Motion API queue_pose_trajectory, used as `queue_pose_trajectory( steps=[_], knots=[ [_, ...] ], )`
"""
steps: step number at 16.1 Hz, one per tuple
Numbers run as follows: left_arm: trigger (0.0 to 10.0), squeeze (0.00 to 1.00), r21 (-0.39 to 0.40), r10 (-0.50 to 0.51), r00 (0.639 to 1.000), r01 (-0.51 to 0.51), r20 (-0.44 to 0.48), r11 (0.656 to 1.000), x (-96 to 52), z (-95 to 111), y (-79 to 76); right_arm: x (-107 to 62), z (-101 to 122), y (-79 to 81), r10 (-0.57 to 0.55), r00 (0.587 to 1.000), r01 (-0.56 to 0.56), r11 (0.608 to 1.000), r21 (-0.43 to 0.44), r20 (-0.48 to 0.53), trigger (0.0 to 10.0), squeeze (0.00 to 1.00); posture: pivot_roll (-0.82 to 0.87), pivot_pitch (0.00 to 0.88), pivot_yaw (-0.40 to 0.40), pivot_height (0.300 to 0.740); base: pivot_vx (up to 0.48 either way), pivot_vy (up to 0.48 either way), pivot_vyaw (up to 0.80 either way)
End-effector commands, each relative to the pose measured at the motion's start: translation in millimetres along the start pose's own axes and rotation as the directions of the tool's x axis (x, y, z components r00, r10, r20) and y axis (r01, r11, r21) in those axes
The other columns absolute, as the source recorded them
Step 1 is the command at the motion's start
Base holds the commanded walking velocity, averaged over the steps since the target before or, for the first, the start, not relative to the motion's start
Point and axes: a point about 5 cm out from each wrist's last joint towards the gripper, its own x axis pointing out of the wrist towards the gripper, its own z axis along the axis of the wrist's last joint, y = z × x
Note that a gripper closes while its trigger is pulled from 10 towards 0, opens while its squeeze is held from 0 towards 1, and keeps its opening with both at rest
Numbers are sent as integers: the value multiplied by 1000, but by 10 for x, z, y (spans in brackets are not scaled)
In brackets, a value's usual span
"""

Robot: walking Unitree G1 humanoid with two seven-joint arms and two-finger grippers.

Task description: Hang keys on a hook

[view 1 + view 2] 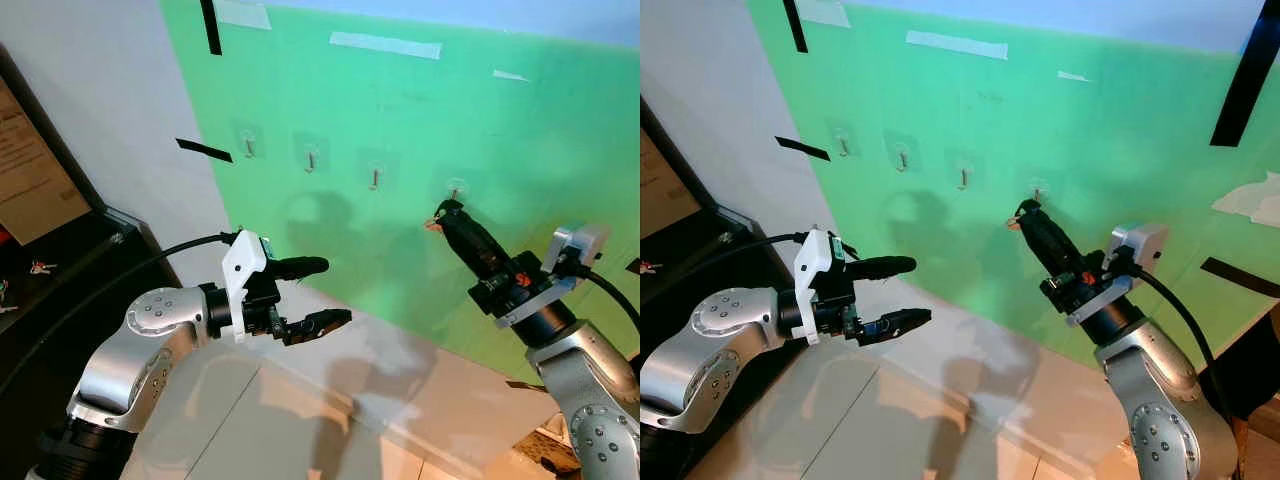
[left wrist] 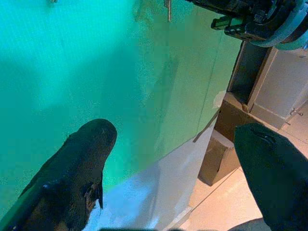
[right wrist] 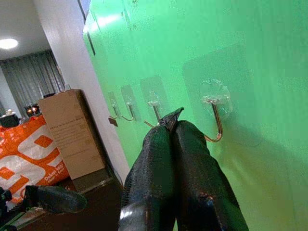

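Keys (image 3: 172, 117) (small, hard, light) are pinched at the ring by the right tool (image 1: 447, 215), shut tight beside the hook (image 3: 215, 115); left tool (image 1: 318, 293) is spread apart.

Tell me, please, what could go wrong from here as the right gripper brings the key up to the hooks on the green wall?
The right gripper pinches only a small tip of the key between shut fingers, so it might slip out. Its tip sits just below and beside the nearest hook, so it could miss or knock it. The left gripper hangs open, too far to catch a drop.
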Motion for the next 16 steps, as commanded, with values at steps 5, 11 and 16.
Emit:
queue_pose_trajectory(
  steps=[5,11,16],
  knots=[
    [10000,0,11,-6,1000,6,-10,1000,-8,6,21,22,10,-14,-16,1000,16,1000,9,9,10000,0,-150,0,89,740,0,0,0],
    [10000,0,14,-2,1000,2,-11,1000,-8,7,30,85,6,50,46,999,-46,999,25,6,10000,0,-143,0,87,740,0,0,0],
    [10000,0,13,-1,1000,1,-10,1000,-7,10,35,89,-22,6,13,1000,-13,1000,20,-10,10000,0,-145,0,88,740,0,0,0]
  ],
)
